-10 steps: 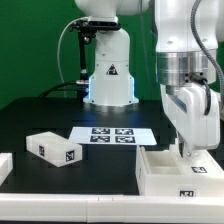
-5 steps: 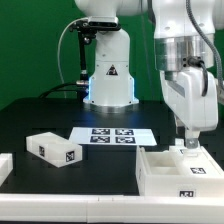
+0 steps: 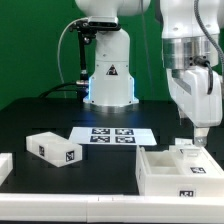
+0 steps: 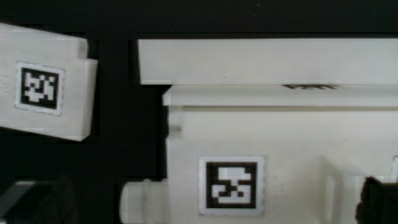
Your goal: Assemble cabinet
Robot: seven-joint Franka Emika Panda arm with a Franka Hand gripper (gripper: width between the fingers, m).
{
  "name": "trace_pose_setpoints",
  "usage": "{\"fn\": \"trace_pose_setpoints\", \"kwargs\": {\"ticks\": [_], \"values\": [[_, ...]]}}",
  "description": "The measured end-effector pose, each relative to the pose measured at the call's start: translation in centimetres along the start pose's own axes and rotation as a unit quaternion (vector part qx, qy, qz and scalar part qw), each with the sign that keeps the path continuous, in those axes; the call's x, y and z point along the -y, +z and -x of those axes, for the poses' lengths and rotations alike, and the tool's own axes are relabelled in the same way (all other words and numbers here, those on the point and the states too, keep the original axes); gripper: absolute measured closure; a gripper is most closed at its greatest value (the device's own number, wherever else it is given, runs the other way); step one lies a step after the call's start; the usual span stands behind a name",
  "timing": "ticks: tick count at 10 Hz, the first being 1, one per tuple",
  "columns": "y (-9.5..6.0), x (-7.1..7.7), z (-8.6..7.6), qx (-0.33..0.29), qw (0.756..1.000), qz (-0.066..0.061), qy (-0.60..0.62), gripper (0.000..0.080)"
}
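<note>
At the front edge of the desk (image 3: pixel 105 168), toward the exterior view's right corner, sits the cabinet's open tray (image 3: pixel 162 175). It has a tag on its front wall, and a tagged white panel with a small raised handle covers its right part. The gripper (image 3: pixel 200 137) hangs just above that handle, apart from it. Half a second ago its tips were lower, down at the handle, so it has risen and shifted toward the exterior view's right. Tray and panel lie where they lay before.

In the wrist view the dark fingers (image 4: pixel 22 200) show at the picture's two outer sides, spread wide with nothing clamped between them, so the gripper is released. A tagged white part (image 4: pixel 231 150) shows between them, though I cannot tell for sure which piece it is.

Near the front left corner a tagged white box (image 3: pixel 52 148) stands well apart from the tray, and another white piece (image 3: pixel 4 166) is cut off by the desk's left edge. The marker board (image 3: pixel 112 135) lies mid-desk. None of these has moved.
</note>
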State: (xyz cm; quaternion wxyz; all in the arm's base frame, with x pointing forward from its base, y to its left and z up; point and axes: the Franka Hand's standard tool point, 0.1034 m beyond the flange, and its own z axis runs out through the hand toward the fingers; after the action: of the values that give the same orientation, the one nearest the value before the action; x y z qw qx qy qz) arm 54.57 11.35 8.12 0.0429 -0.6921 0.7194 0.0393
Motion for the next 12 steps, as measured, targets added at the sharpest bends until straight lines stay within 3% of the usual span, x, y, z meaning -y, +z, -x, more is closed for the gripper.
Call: {"fn": "trace_pose_setpoints", "kwargs": {"ticks": [2, 3, 4, 8, 10, 12], "values": [[-0.2, -4.5, 1.4, 0.006, 0.998, 0.024, 0.051, 0.0002], [0.1, -5.9, 2.0, 0.001, 0.997, 0.034, 0.073, 0.0002], [0.5, -6.6, 2.8, -0.002, 0.996, 0.042, 0.078, 0.0002], [0.6, -6.9, 3.0, -0.001, 0.996, 0.043, 0.072, 0.0002], [2.4, -11.2, 3.4, -0.017, 0.995, 0.066, 0.077, 0.0002], [4.2, -13.3, 3.3, -0.034, 0.993, 0.083, 0.07, 0.0002]]}}
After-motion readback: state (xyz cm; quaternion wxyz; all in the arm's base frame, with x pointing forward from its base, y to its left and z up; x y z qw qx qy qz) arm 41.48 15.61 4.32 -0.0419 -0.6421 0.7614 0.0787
